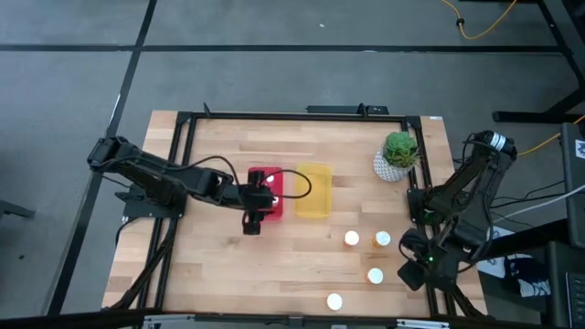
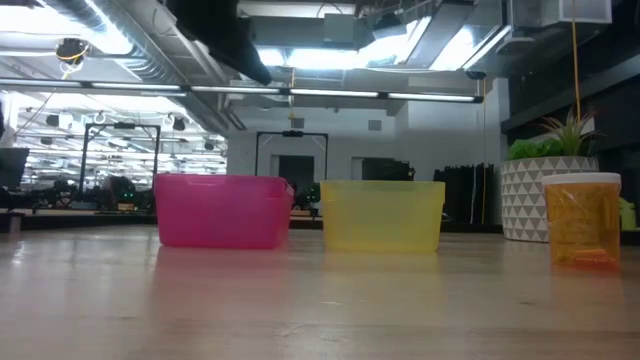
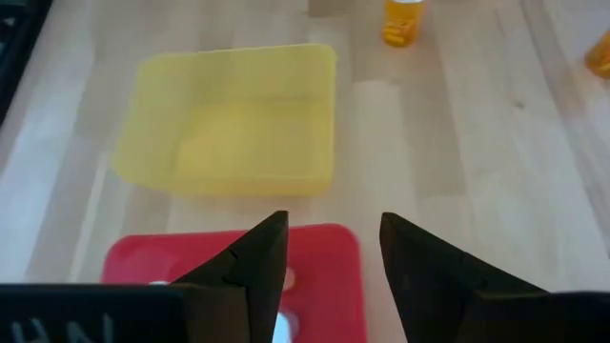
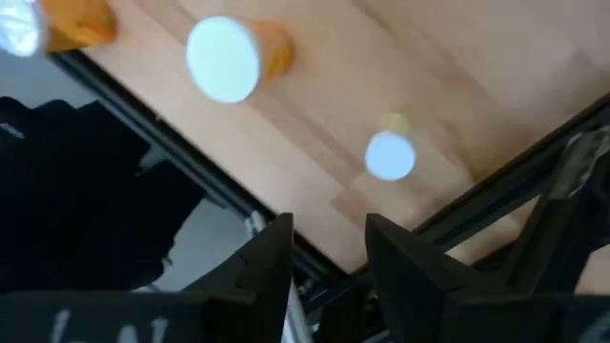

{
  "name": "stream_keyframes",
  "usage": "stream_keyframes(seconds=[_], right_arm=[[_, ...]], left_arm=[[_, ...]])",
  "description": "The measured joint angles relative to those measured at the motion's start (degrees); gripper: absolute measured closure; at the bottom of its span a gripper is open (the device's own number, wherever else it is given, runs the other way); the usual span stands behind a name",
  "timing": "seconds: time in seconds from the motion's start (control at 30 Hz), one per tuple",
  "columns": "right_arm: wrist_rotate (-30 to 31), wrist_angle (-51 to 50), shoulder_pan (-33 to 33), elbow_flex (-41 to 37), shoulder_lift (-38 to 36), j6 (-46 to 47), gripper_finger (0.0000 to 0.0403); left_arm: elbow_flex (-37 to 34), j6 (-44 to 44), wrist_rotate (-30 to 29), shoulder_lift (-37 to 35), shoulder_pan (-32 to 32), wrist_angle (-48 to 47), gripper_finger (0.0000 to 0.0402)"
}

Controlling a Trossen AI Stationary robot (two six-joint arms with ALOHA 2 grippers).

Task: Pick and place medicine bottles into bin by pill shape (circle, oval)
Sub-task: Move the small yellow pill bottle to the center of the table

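Four white-capped medicine bottles stand on the wood table at the near right (image 1: 352,238) (image 1: 382,239) (image 1: 376,275) (image 1: 335,301). One orange bottle (image 2: 582,218) shows close in the low view. My left gripper (image 1: 272,190) (image 3: 334,257) is open and empty over the red bin (image 1: 265,194). Its fingers point toward the yellow bin (image 1: 313,190) (image 3: 229,124). Something white (image 3: 283,324) lies in the red bin under the fingers. My right gripper (image 1: 411,247) (image 4: 329,252) is open and empty near the table's right edge, beside the bottles (image 4: 224,57) (image 4: 389,154).
A potted green plant (image 1: 398,155) (image 2: 545,190) stands at the far right of the table. A black frame (image 1: 292,116) runs around the table. Bare wood (image 1: 210,256) lies near and left of the bins.
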Motion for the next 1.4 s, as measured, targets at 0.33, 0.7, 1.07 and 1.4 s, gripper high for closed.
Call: stream_keyframes(seconds=[0.33,0.7,1.07,1.4], right_arm=[[-2.9,5.6,6.7,0.3,7.0,14.3,0.0268],[-6.7,8.7,6.8,0.3,13.9,15.0,0.0268],[-6.7,8.5,6.8,0.3,14.2,15.2,0.0268],[-6.7,8.5,6.8,0.3,14.2,15.1,0.0268]], left_arm=[[0.0,-1.5,-0.4,0.0,-3.5,0.1,0.0241],[0.0,-1.6,-0.7,0.0,-4.1,0.8,0.0241],[0.0,-1.5,-0.7,0.0,-4.1,0.8,0.0241],[0.0,-1.5,-0.7,0.0,-4.1,0.8,0.0241]])
